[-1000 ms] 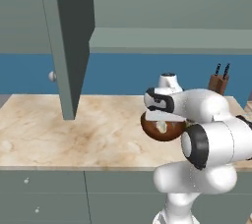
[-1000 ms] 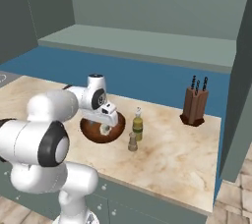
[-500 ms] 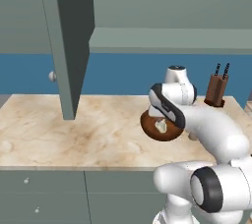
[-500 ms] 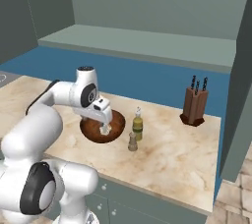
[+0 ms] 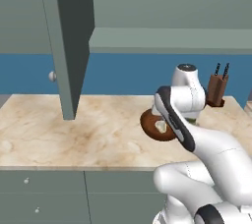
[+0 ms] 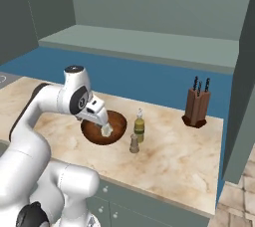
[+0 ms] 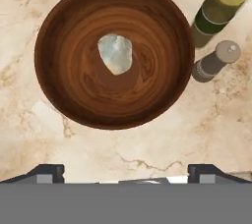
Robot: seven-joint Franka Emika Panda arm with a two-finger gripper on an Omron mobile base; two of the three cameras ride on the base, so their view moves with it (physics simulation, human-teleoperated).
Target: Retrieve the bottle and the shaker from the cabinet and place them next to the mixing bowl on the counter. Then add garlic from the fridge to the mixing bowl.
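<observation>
The dark wooden mixing bowl (image 7: pixel 74 88) sits on the marble counter (image 7: pixel 29 125), straight below my gripper (image 7: pixel 127 174), which is open and holds nothing. A pale garlic bulb (image 7: pixel 115 53) lies loose in the bowl's middle. Beside the bowl stand the olive-green bottle (image 7: pixel 216 9) and the tan shaker (image 7: pixel 215 62), close together. From the right base view, the bowl (image 6: pixel 119 120) holds the garlic (image 6: pixel 106 131), with the bottle (image 6: pixel 139 127) and shaker (image 6: pixel 134 143) to its right and my gripper (image 6: pixel 101 120) just above. In the left base view my arm hides part of the bowl (image 5: pixel 147 124).
The wall cabinet's door (image 5: pixel 69 46) hangs open over the counter's left part, its white knob (image 5: pixel 51 76) behind it. A brown knife block (image 6: pixel 195 107) stands at the back right. Open counter (image 5: pixel 98 134) lies left of the bowl.
The arm has swung its elbow round and the hand has lifted a little above the bowl. The garlic now lies free in the bowl.
</observation>
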